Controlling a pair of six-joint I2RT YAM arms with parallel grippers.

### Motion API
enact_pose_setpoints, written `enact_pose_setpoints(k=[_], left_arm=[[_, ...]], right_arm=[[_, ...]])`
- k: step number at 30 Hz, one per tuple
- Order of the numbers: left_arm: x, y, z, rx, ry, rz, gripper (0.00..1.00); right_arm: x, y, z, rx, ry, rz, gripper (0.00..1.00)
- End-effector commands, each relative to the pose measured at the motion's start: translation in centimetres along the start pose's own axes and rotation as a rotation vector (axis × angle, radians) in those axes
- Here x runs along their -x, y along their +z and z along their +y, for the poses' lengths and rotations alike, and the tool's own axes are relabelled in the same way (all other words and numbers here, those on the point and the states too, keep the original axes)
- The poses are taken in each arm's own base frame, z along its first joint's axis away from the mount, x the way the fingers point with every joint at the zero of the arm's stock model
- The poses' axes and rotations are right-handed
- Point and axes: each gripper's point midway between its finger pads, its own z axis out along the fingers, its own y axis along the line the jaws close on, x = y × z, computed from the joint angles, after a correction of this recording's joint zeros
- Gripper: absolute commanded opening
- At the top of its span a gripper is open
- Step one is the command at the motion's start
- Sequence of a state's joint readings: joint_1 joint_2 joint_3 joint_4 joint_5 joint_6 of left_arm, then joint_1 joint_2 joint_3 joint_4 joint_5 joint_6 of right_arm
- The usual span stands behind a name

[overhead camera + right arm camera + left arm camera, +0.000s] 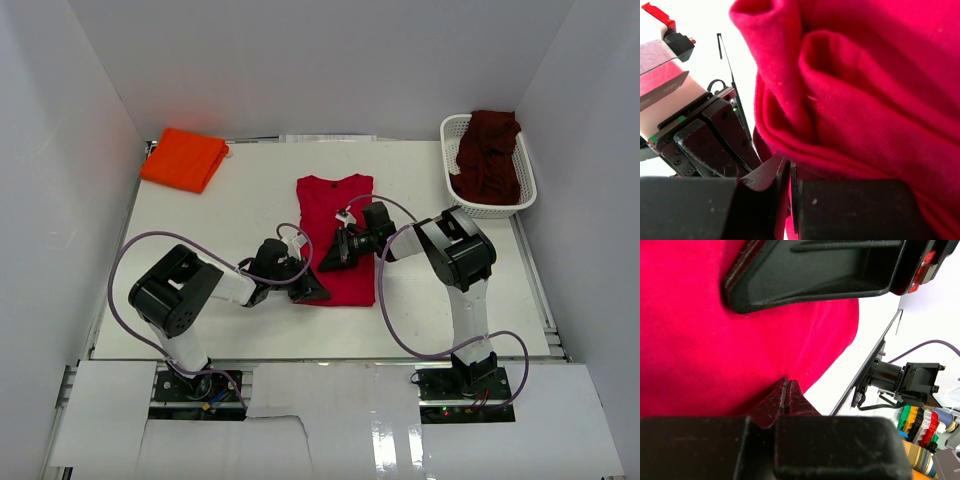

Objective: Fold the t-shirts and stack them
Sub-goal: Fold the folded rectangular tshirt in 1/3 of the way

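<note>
Scene: seen from above, two black robot arms reach over a white table (200,220) between white walls
Red t-shirt (335,205): lies mid-table as a narrow strip, neck end away from the arms
Left gripper (308,290): at the strip's near left corner, jaws closed; its wrist view shows the cloth edge drawn into the tips, so it appears to pinch the hem
Right gripper (330,258): just beside the left one, over the strip's near half, jaws closed on a bunched ridge of red cloth
Orange t-shirt (183,158): folded, at the far left corner
Maroon t-shirt (488,155): crumpled in the white basket (450,130) at the far right
Step in hand: probably finishing or straightening the strip's lengthwise fold
Doing it well: the right gripper should likely lay its cloth down flat while the left holds the near corner, so the fold lands square; the bunched cloth at the right pinch could leave a crease
Writing: no brand or readable text; only small coloured tabs at the edge of the left wrist view
</note>
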State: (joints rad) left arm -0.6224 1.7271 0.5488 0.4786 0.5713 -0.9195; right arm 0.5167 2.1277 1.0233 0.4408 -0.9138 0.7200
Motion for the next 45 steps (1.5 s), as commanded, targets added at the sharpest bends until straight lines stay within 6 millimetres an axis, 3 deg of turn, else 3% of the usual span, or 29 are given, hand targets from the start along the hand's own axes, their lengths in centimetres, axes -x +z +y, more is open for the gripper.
enact_pose_setpoints(k=[1,8,15,18,23,25,29,33,34,36,38,39,40,42,45], left_arm=[[-0.9,0.3,1.3,0.04,-0.006,0.007,0.0],[-2.1,1.0,2.1,0.054,-0.018,0.042,0.0],[-2.5,1.2,1.9,0.05,-0.016,0.058,0.0],[-2.7,1.1,2.0,0.05,-0.014,0.063,0.0],[-3.1,1.1,2.0,0.052,-0.018,0.071,0.0],[-3.2,1.1,2.0,0.051,-0.017,0.073,0.0],[-3.4,1.0,1.8,0.046,-0.018,0.079,0.0],[-3.5,1.0,1.5,0.035,-0.015,0.087,0.0],[-3.6,0.9,1.3,0.031,-0.01,0.089,0.0],[-3.6,0.8,1.1,0.024,0.006,0.091,0.0],[-3.5,0.6,1.0,0.024,0.019,0.092,0.0],[-3.5,0.6,1.0,0.033,0.021,0.101,0.0],[-3.5,0.6,1.0,0.033,0.034,0.106,0.0],[-3.8,0.3,0.7,0.025,0.038,0.121,0.0],[-4.0,-0.1,0.1,0.012,0.039,0.129,0.0]], right_arm=[[1.6,0.4,0.2,0.016,-0.08,-0.043,0.08],[2.9,0.8,-1.2,-0.004,-0.094,-0.064,0.08],[7.4,0.7,-2.0,-0.04,-0.121,-0.096,0.08],[10.8,0.7,-1.1,-0.053,-0.176,-0.118,0.08],[14.4,0.6,-1.3,-0.107,-0.231,-0.128,0.08],[15.5,0.5,-2.2,-0.148,-0.219,-0.128,0.08],[19.7,-0.7,-0.7,-0.157,-0.275,-0.18,0.08],[21.3,-2.9,1.0,-0.144,-0.287,-0.217,0.08],[21.8,-4.1,2.3,-0.148,-0.323,-0.238,0.08],[20.9,-5.2,2.2,-0.188,-0.307,-0.23,0.09],[20.9,-7.5,3.1,-0.24,-0.333,-0.261,0.11],[19.5,-8.2,1.5,-0.277,-0.285,-0.245,0.12],[19.2,-9.3,2.6,-0.28,-0.311,-0.253,0.2],[17.1,-10.6,2.5,-0.298,-0.292,-0.241,0.33],[15.0,-11.6,2.2,-0.341,-0.304,-0.221,0.43]])
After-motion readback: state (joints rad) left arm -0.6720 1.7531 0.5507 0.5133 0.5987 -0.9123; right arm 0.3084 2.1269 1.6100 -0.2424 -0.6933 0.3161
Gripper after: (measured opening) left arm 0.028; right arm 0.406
